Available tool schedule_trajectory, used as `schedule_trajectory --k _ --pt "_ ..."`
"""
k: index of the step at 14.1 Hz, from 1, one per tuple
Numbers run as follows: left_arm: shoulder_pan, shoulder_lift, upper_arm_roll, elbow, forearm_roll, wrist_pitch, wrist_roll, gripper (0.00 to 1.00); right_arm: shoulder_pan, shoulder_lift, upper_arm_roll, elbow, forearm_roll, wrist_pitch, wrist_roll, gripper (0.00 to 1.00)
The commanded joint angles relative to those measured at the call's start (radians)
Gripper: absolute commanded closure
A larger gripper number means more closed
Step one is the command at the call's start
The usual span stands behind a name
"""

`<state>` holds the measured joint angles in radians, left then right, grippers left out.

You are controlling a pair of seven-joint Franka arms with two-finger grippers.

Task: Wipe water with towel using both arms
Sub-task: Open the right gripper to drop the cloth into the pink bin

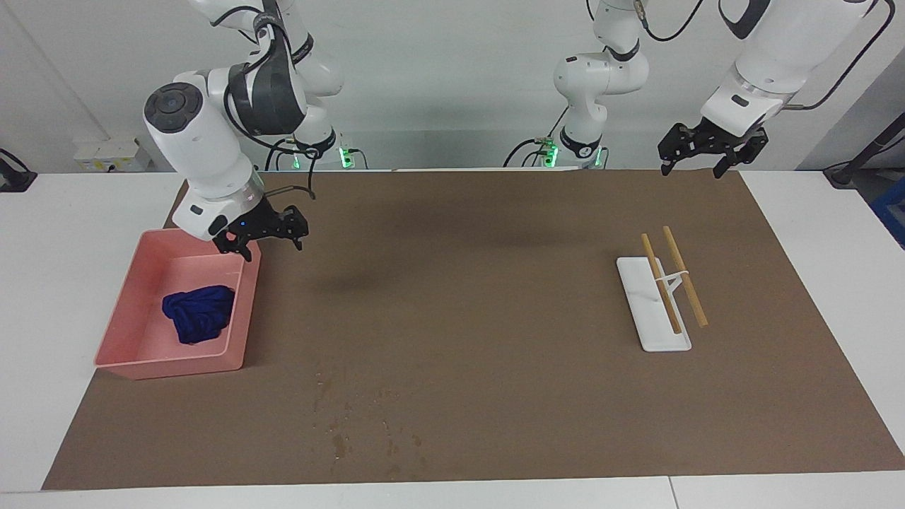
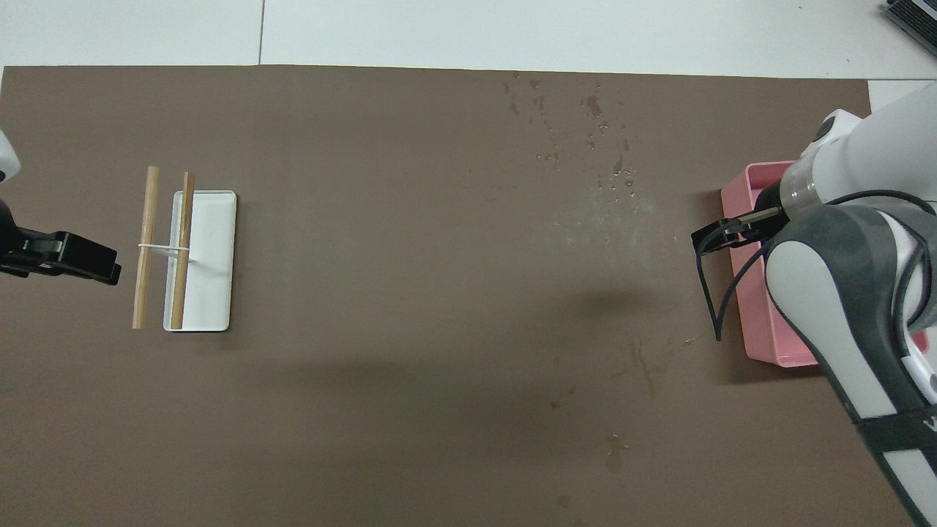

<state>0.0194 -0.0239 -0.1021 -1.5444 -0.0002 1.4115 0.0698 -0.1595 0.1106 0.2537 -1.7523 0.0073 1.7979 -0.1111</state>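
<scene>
Meanwhile the right gripper [image 1: 267,239] hung open and empty over the tray's [image 1: 244,322] rim, the towel [image 1: 199,313] lying inside. Water [image 1: 339,444] dotted the mat [image 1: 459,297]. Waiting, the left gripper [image 1: 709,148] was open too.

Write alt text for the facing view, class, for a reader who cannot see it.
A blue towel lies in a pink tray while the open right gripper hangs over the tray's rim. Water specks the brown mat; the open left gripper waits above one end of the mat.

The mat [image 1: 495,297] looks matt, like brown paper, darkened where water [image 1: 339,442] speckles it. The towel [image 1: 199,312] is soft, crumpled cloth in a smooth pink plastic tray [image 1: 240,311]. Two pale wooden sticks [image 1: 684,276] cross a glossy white holder [image 1: 640,297]. The arms [image 1: 198,148] shine like glossy plastic.
</scene>
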Motion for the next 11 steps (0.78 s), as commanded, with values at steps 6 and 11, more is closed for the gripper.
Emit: schedule_trajectory --k 6,11 --pt "0.001 -0.022 -0.001 -0.019 0.015 -0.009 0.004 0.00 -0.008 -0.014 0.016 0.008 0.022 -0.026 0.033 0.00" --pt "0.001 -0.022 -0.001 -0.020 0.015 -0.011 0.005 0.00 -0.014 -0.019 0.016 0.008 0.022 -0.038 0.030 0.00"
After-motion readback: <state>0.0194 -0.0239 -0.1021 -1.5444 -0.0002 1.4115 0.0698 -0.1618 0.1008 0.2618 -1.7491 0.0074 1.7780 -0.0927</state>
